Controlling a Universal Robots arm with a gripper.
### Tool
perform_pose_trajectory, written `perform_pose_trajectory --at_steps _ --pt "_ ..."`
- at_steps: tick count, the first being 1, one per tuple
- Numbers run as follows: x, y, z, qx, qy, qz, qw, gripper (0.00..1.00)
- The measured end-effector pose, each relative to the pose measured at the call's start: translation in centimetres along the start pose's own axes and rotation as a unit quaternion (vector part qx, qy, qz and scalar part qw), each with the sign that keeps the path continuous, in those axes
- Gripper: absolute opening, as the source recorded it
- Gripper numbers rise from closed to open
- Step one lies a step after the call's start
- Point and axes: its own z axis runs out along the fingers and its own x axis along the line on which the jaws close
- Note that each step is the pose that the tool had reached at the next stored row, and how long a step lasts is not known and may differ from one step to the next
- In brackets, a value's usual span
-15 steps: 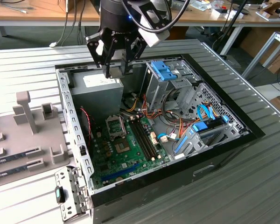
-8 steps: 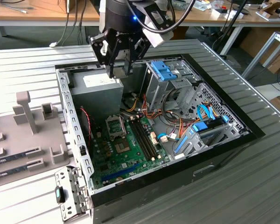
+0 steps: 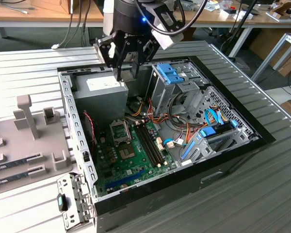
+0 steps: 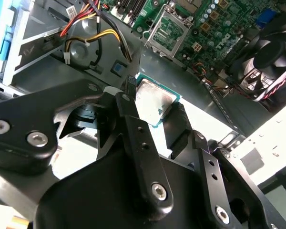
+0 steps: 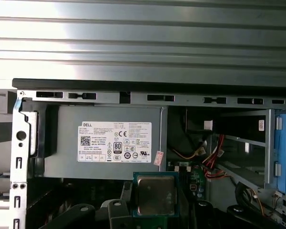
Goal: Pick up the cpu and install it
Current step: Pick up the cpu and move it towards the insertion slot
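Observation:
The cpu (image 3: 128,72), a small square chip with a silvery top and a thin green rim, hangs in my gripper (image 3: 127,74), which is shut on its edges. In the exterior view it is held above the grey power supply box (image 3: 99,94) at the back of the open computer case. In both wrist views the cpu (image 4: 154,101) (image 5: 156,194) sits between the black fingers (image 4: 133,119). The metal-framed socket (image 3: 120,131) lies on the green motherboard, nearer the front than the gripper, and it also shows in the second wrist view (image 4: 164,31).
Memory slots (image 3: 150,141) run beside the socket. A blue drive cage (image 3: 170,75) and bundled cables (image 3: 174,121) fill the case on the exterior view's right. A grey parts fixture (image 3: 24,141) lies outside the case on the left. The case walls (image 3: 70,116) rise around the board.

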Motion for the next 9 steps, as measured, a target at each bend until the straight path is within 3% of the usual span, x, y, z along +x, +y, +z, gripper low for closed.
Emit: perform_pose_trajectory --at_steps 9 --pt "-0.77 -0.02 0.18 0.0001 0.0000 0.000 1.00000 0.47"
